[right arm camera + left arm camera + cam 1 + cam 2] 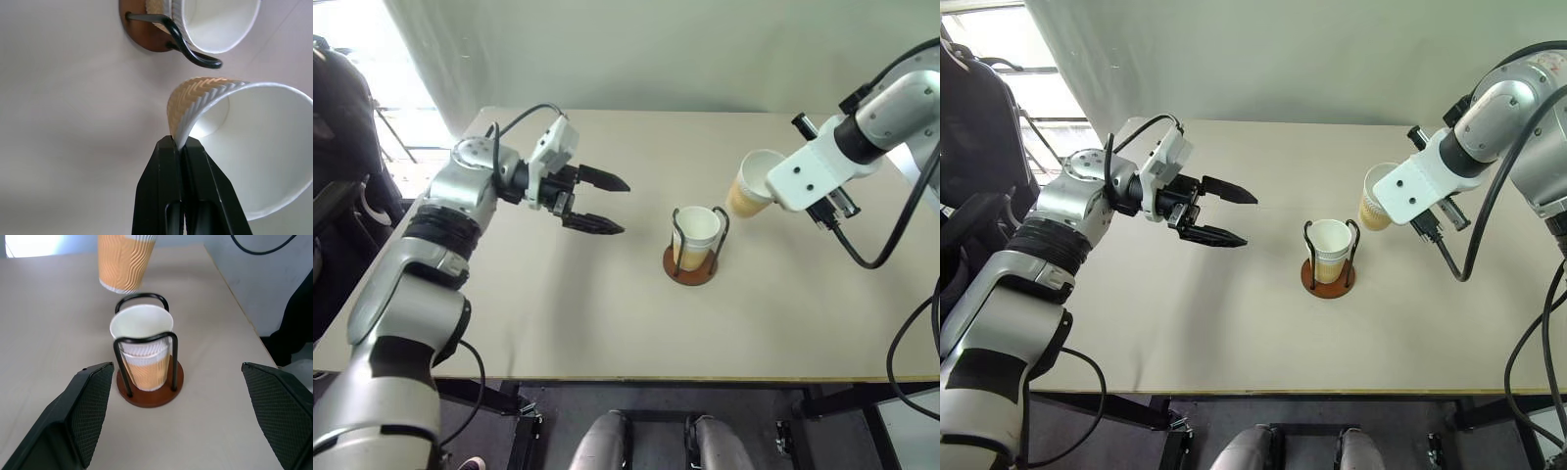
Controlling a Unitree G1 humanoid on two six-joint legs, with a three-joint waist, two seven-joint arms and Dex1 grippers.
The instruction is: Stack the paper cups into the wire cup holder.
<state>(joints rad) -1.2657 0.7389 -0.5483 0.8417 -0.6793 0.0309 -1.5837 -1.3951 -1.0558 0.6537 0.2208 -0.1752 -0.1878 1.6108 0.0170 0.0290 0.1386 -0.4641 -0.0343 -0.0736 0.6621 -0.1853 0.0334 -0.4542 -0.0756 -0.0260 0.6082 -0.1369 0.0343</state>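
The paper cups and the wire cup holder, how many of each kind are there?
Paper cups: 3 – two nested in the holder, one pinched by its rim in the right hand
Wire cup holder: 1
Total: 4

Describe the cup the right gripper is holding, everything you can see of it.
The held cup is a tapered paper cup, its outside tan with ribbed zigzag ridges, its rim and inside white. The right gripper is shut on its rim wall, one finger inside and one outside. The cup hangs tilted in the air, off the table, up beside the holder, which already has cups in it. Nothing else touches it.
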